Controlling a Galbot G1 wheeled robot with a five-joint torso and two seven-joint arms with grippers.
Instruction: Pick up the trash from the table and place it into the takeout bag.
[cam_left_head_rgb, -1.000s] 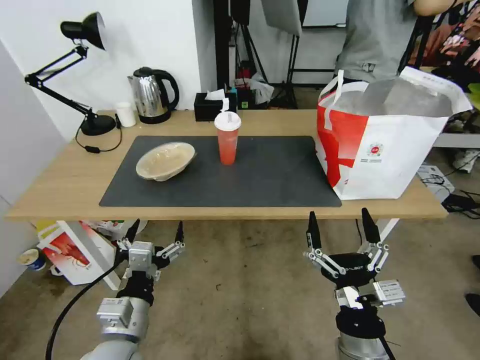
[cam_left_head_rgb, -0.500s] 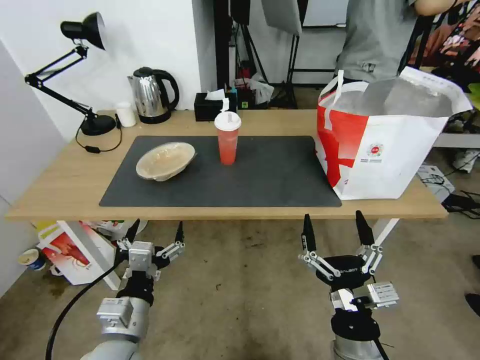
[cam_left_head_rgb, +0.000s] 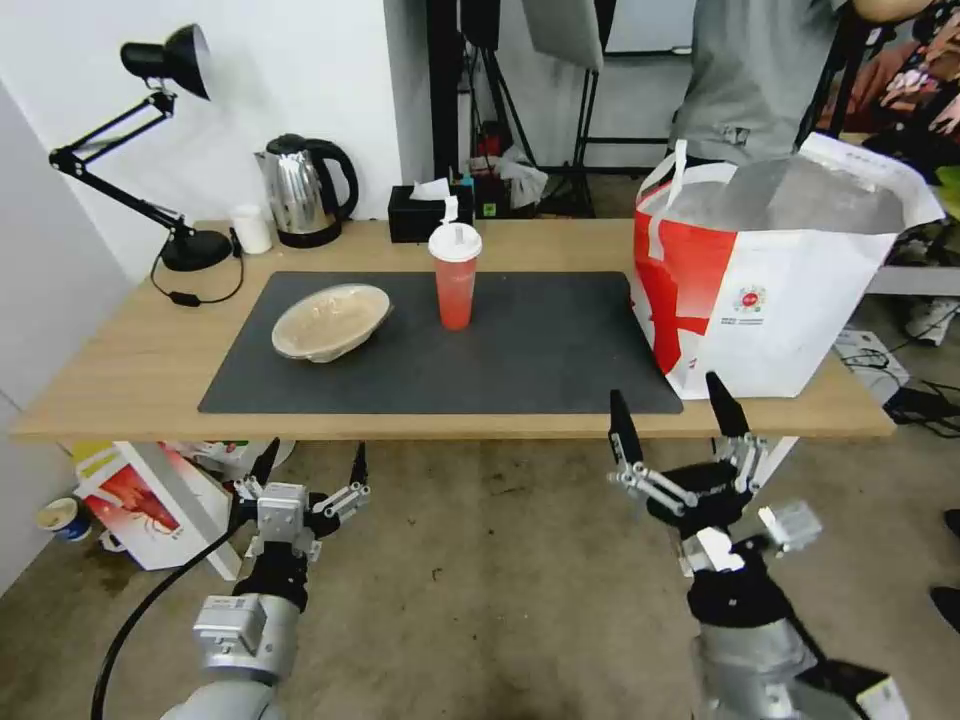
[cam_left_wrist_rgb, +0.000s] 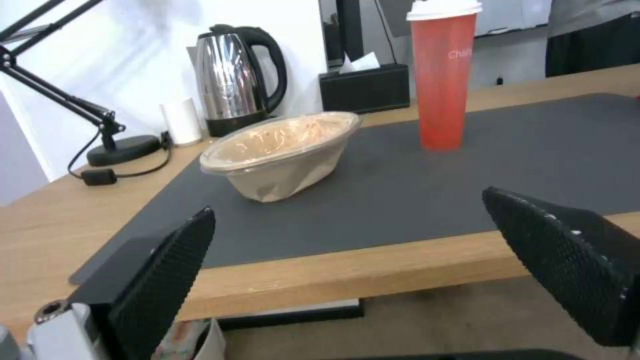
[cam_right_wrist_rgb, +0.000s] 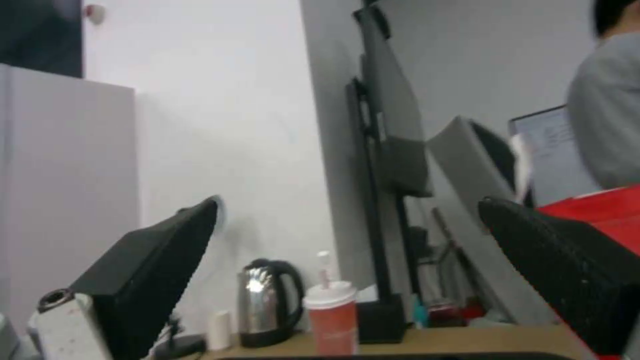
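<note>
Left tool (cam_left_head_rgb: 308, 462): spread wide, below the bench (cam_left_head_rgb: 130, 350) edge.
Bowl (cam_left_head_rgb: 330, 320): on the bench mat, left.
Cup (cam_left_head_rgb: 455, 275): upright, mid-mat.
Right tool (cam_left_head_rgb: 672, 412): spread wide, at the bench's front edge.
Bag (cam_left_head_rgb: 770, 270): bench's right end.
</note>
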